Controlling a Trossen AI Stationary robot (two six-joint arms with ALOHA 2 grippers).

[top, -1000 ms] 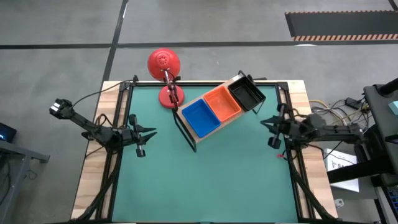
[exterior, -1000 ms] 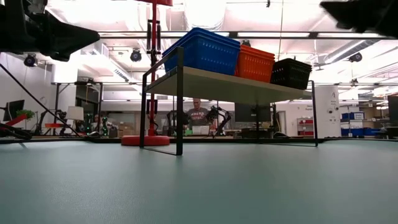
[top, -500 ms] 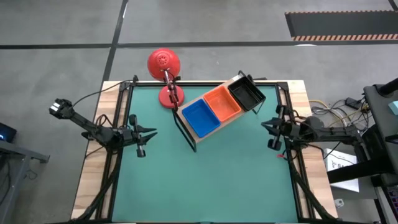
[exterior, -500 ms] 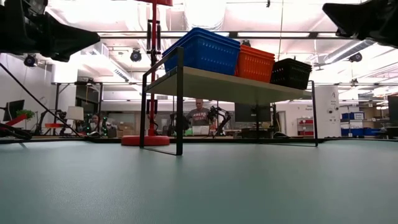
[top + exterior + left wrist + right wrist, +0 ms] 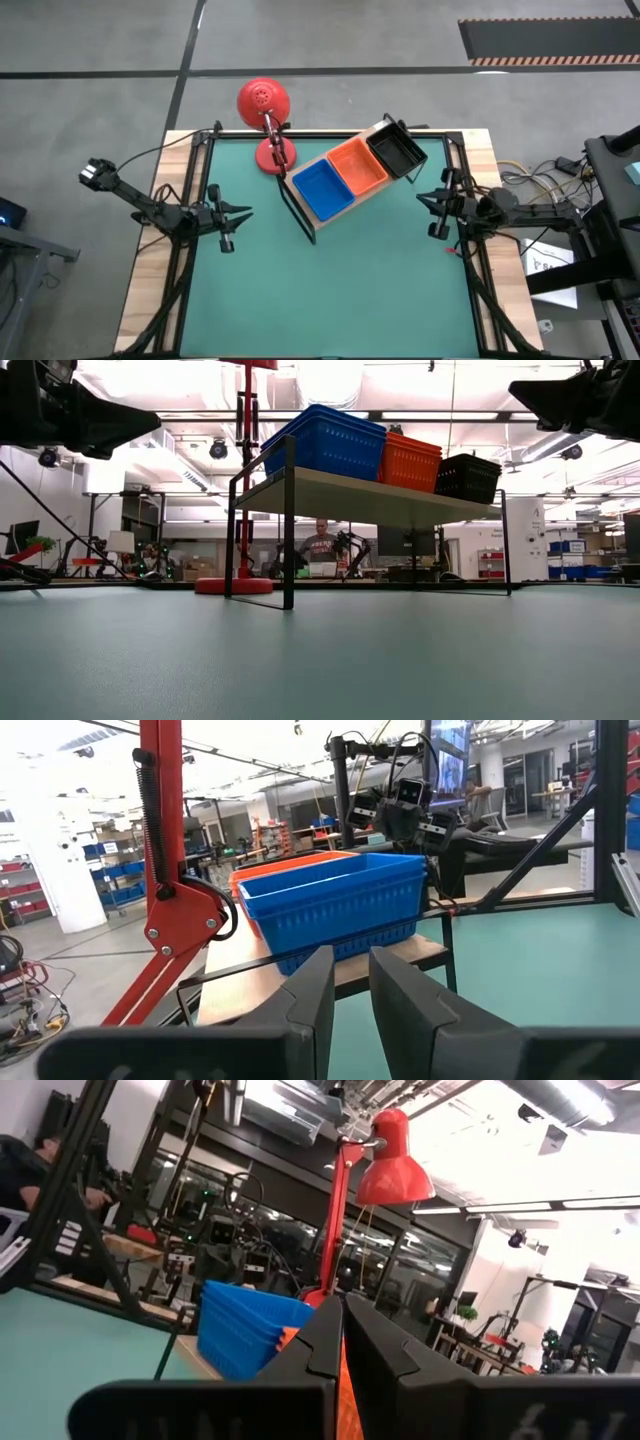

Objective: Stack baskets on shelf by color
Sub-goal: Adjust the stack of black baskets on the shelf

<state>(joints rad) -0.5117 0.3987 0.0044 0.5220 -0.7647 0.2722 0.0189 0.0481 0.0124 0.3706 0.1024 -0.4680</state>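
Three basket stacks, blue (image 5: pixel 320 188), orange (image 5: pixel 359 165), black (image 5: pixel 397 152), fill the shelf (image 5: pixel 300 208); right gripper (image 5: pixel 424 198), closed empty, has edged inward; left gripper (image 5: pixel 243 211) narrowly parted, idle. Sorting appears complete.

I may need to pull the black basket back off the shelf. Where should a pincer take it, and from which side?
Grip the black basket by its rim wall on the end that overhangs the shelf, coming from above. It sits open side up, its other side is against the orange basket, and the right pincer is nearer.
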